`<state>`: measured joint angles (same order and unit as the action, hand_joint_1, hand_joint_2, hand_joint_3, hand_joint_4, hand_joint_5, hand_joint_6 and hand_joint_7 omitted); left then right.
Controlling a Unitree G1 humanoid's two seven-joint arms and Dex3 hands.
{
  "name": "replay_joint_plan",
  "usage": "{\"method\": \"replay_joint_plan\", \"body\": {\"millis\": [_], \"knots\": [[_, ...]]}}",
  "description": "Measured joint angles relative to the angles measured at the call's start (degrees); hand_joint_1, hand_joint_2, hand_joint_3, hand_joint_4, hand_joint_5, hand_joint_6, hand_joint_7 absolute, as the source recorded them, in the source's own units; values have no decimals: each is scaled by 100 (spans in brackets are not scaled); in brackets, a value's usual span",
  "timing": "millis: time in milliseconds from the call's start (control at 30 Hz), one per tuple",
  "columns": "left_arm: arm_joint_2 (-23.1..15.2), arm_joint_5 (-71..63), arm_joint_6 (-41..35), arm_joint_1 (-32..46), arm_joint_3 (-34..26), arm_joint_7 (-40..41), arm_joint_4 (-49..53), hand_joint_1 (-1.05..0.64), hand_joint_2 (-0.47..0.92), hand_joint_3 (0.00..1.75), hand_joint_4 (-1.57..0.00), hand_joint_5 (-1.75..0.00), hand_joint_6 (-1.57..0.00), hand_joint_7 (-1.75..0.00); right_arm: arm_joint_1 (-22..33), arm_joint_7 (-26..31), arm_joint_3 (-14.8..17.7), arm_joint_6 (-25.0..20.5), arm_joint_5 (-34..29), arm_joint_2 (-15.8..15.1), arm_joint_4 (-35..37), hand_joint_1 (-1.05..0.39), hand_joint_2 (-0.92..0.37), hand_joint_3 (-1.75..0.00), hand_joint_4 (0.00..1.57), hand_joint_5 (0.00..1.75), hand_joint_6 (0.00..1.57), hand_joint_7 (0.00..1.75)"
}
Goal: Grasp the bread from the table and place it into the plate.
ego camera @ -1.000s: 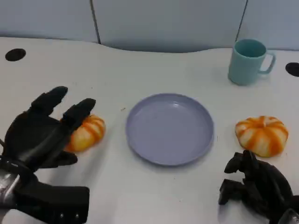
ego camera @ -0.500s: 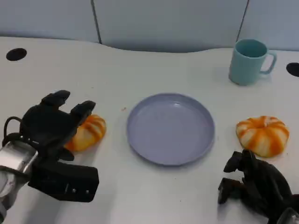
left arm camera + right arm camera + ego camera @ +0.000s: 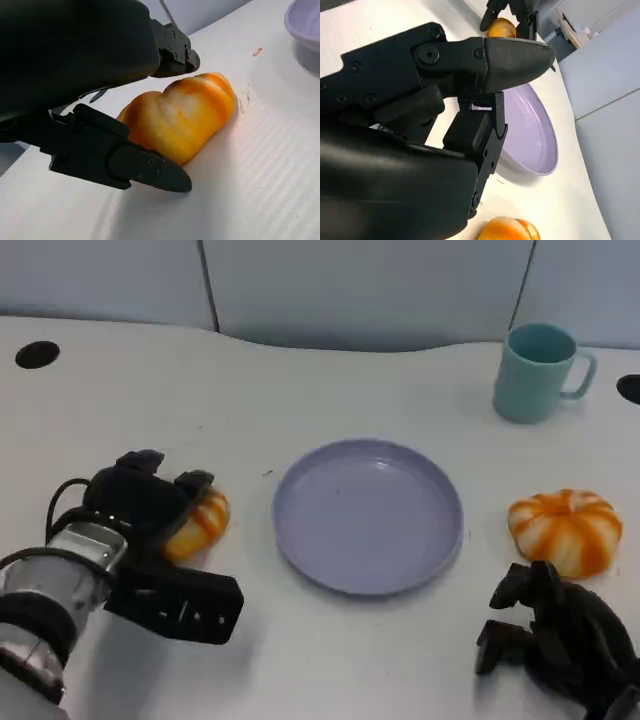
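once gripped, bread [image 3: 197,522] toward plate [image 3: 368,515]

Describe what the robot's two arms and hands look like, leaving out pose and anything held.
The left hand is matte black with chunky, blocky fingers held by small screws. Behind it sits a silver cylindrical forearm ringed by black bands, with a thin black cable looping beside the wrist. The right hand has the same black, angular, many-fingered build. No markings can be made out.

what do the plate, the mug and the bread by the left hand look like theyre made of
Plate: likely matte lavender plastic, with a soft, dull sheen and a thick rim.
Mug: teal, matte, plastic or glazed ceramic; unclear.
Bread by the left hand: glossy orange-and-cream surface, too even for baked crust, so probably a plastic or foam replica.
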<state>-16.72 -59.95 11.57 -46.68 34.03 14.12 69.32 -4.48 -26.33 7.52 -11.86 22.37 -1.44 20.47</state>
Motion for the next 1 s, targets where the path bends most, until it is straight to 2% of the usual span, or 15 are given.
{"method": "replay_joint_plan", "body": {"millis": [367, 867, 900, 967, 1000], "knots": [[378, 263, -306, -460, 471, -116, 693, -69, 83, 0, -1, 0, -8, 0, 96, -92, 37, -82, 15, -89, -106, -46, -92, -42, 127, 115, 115, 108], [412, 457, -395, -504, 679, -150, 746, -68, 84, 0, -1, 0, -8, 0, 138, -95, 58, -133, 56, -117, -161, -46, -92, -41, 126, 116, 115, 109], [412, 474, -396, -505, 686, -150, 747, -46, 87, 1, -23, -8, -27, -4, 138, -95, 58, -133, 57, -118, -161, -46, -92, -42, 126, 116, 114, 109], [425, 632, -318, -518, 592, -289, 762, -34, 89, 1, -35, -9, -38, -3, 188, -118, 60, -138, 78, -130, -211, -46, -92, -42, 125, 116, 114, 109], [431, 755, -255, -528, 526, -379, 784, -34, 90, 0, -70, -46, -72, -12, 232, -147, 64, -138, 91, -140, -248, -45, -92, -43, 125, 118, 113, 110]]}}
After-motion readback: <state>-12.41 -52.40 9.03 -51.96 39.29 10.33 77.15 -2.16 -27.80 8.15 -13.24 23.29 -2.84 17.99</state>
